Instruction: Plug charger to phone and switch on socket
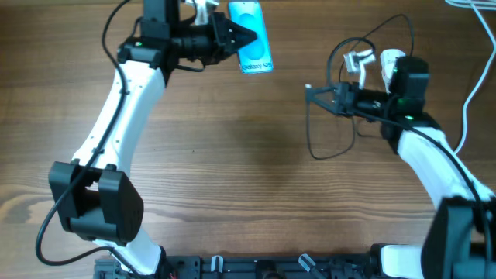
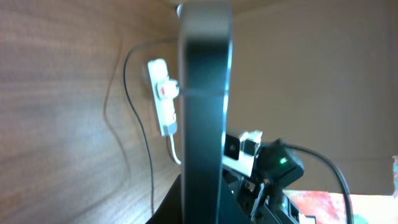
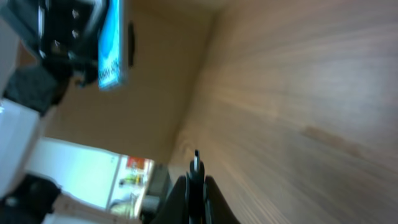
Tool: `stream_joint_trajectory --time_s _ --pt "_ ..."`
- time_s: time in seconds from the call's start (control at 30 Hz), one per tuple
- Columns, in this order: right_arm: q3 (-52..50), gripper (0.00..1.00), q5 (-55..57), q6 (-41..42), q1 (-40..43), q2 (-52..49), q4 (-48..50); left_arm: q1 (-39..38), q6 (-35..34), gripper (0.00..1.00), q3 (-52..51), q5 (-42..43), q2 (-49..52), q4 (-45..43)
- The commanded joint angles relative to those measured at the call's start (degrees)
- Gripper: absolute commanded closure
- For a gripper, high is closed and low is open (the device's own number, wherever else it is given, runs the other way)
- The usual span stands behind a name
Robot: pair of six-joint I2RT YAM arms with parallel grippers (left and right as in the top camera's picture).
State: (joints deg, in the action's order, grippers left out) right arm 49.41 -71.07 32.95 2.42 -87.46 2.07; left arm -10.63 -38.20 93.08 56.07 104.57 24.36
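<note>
The left pincer [image 1: 241, 37] is clamped on the phone [image 1: 257, 40] near the far edge of the worktop [image 1: 232, 155]. The phone's screen faces up and its long axis runs far-to-near, "Galaxy S25" end nearer the robot. The right pincer [image 1: 312, 93] is closed on the charger [image 3: 196, 160], its plug tip pointing toward the far edge. The socket [image 2: 163, 94] lies behind it.

Slim rectangular phone [image 1: 253, 39], far centre: bright turquoise screen, white band with dark lettering at its edge. Oblong plastic power strip [image 2: 163, 96] is white with a red switch. Thin cable [image 1: 308, 136] is black. Wooden tabletop [image 1: 232, 155] has brown grain.
</note>
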Motion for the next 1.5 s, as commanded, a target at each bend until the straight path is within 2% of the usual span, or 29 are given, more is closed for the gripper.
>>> stream_joint_trajectory --time_s 0.0,0.07,0.17,0.2,0.27,0.33,0.5,0.6,0.77,0.9,1.1,1.47 --pt "0.13 0.95 20.00 -17.94 0.68 12.61 -22.88 3.39 2.03 0.96 0.79 6.88 -5.22 -1.03" --pt "0.13 0.95 21.31 -20.57 0.66 21.64 -31.74 4.07 2.32 0.96 0.79 8.00 -6.34 -1.01" --pt "0.13 0.96 13.40 -20.39 0.66 40.37 -41.05 4.26 3.54 0.96 0.79 10.58 -8.96 -1.01" --pt "-0.04 0.96 10.51 -20.52 0.66 44.87 -42.49 4.07 3.54 0.96 0.79 11.30 -9.49 -1.05" --pt "-0.68 0.96 4.50 -20.57 -0.02 47.19 -41.51 2.51 3.52 0.96 0.79 12.50 -9.66 -1.05" --pt "-1.38 0.96 1.53 -19.23 -2.36 45.24 -35.78 -0.44 3.52 0.96 0.79 12.55 -9.66 -1.46" --pt "-1.38 0.96 -0.13 -7.41 -11.06 32.52 -17.59 -8.94 3.48 0.96 0.79 12.46 -9.66 -8.13" --pt "-1.38 0.96 -1.81 -4.15 -12.52 26.27 -9.33 -10.10 3.21 0.96 0.79 12.48 -9.66 -8.70" --pt "-1.40 0.96 3.15 8.00 -12.55 20.61 6.91 -10.10 2.84 0.96 0.79 11.78 -9.66 -8.74" --pt "-1.40 0.96 5.73 9.31 -12.52 20.57 8.31 -10.10 2.73 0.96 0.79 8.98 -9.66 -9.18" --pt "-1.38 0.96 5.46 12.24 -12.52 20.55 11.47 -8.98 -1.75 0.96 0.79 8.13 -9.66 -15.87" --pt "-1.51 0.96 1.53 18.62 -12.50 16.98 21.35 -8.57 -2.80 0.96 0.79 8.41 -9.66 -15.82"
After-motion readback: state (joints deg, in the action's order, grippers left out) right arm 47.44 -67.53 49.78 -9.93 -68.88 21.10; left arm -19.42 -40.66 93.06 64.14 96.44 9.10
